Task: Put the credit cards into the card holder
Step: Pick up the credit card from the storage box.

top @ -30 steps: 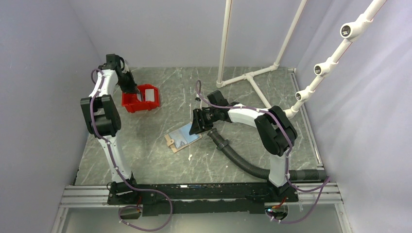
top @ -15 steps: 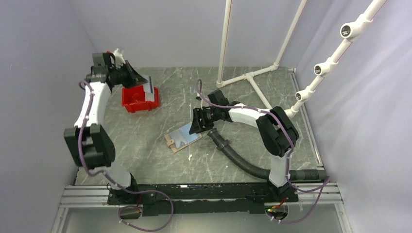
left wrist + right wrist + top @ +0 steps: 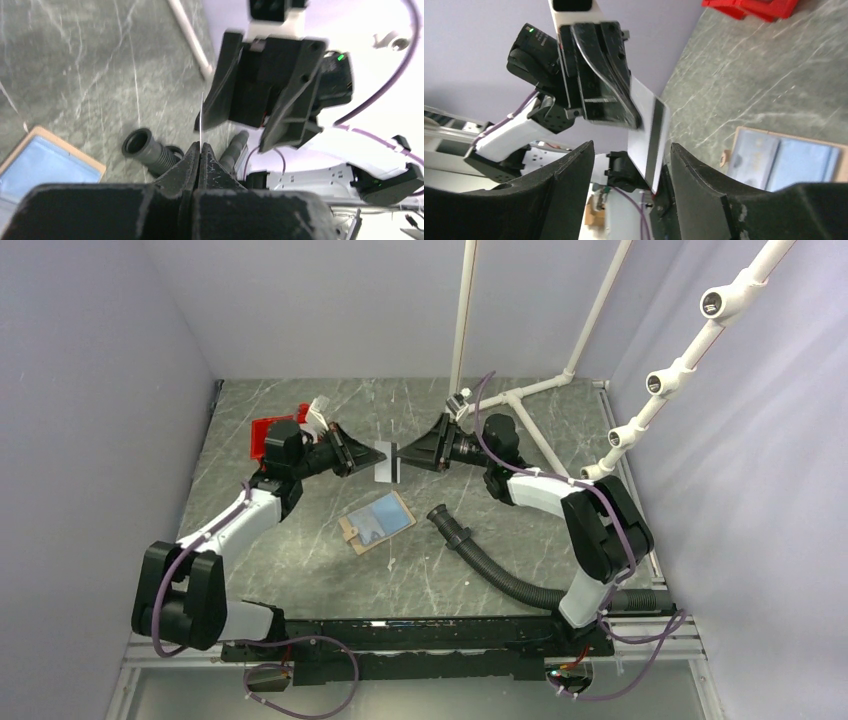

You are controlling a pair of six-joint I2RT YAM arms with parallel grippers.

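Observation:
My left gripper is shut on a whitish-grey credit card with a dark stripe and holds it in the air above the table's middle. In the left wrist view the card shows edge-on, rising from my shut fingertips. My right gripper faces it, open, with the card's free end between its fingers, not touching them. The tan card holder lies flat below, with its own pale blue-grey sleeves showing. No gold-brown card shows.
A red bin stands at the back left, partly behind my left arm. A black corrugated hose lies right of the card holder. A white pipe frame stands at the back right.
My left arm swung from the red bin to the middle, carrying the whitish-grey card. My right gripper rose from the card holder and turned to face the left gripper.

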